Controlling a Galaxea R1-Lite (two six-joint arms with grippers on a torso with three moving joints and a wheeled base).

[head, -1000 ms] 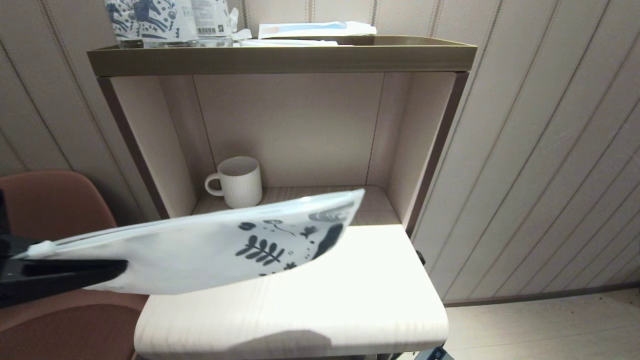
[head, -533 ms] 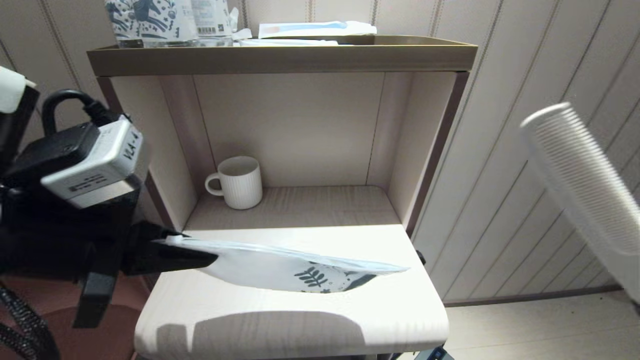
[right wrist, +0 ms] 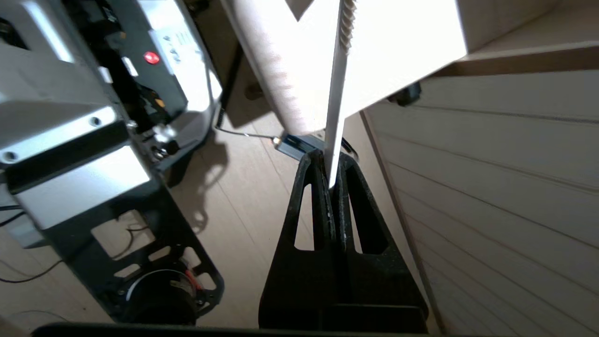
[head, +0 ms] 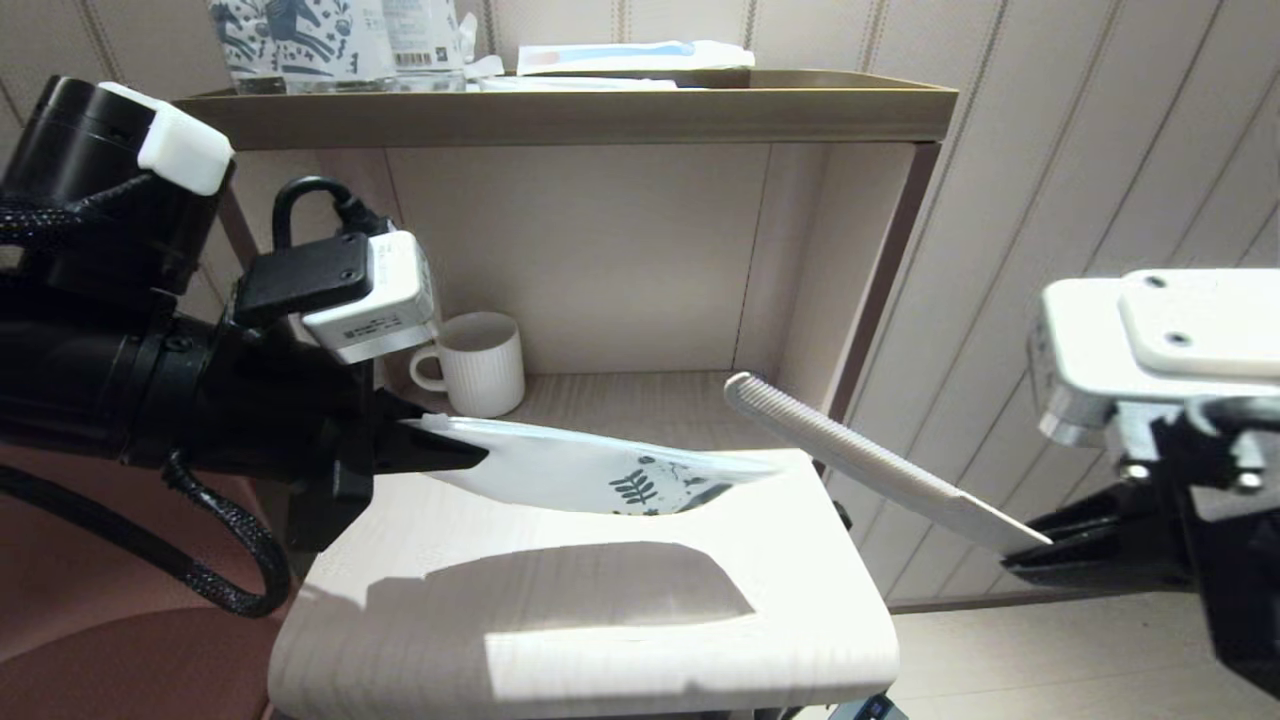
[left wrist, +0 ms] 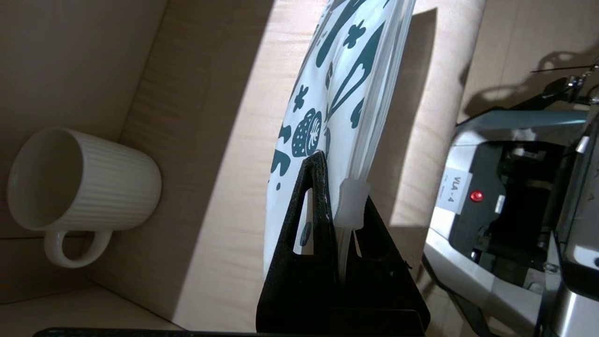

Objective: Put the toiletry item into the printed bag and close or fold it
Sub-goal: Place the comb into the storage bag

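The printed bag (head: 600, 470), white with dark-blue leaves at its far end, hangs nearly level just above the white table (head: 600, 640). My left gripper (head: 450, 455) is shut on its zip end. In the left wrist view the bag (left wrist: 337, 93) runs away from the left gripper (left wrist: 344, 180), with the white zip slider (left wrist: 351, 203) right at the fingertips. The toiletry item is a white comb (head: 860, 460). My right gripper (head: 1030, 545) is shut on its handle end, and its toothed end points toward the bag's printed end. The right wrist view shows the comb (right wrist: 339, 93) edge-on in the right gripper (right wrist: 331, 159).
A white ribbed mug (head: 480, 362) stands at the back left of the open shelf niche. The brown tray top (head: 560, 115) carries a horse-patterned package (head: 300, 40) and a flat packet (head: 630, 57). A brown chair (head: 100, 660) is on the left, panelled wall on the right.
My left arm has come in from the left edge, carrying the bag toward the niche and turning it nearly flat. My right arm has entered from the right, swinging the comb down toward the bag.
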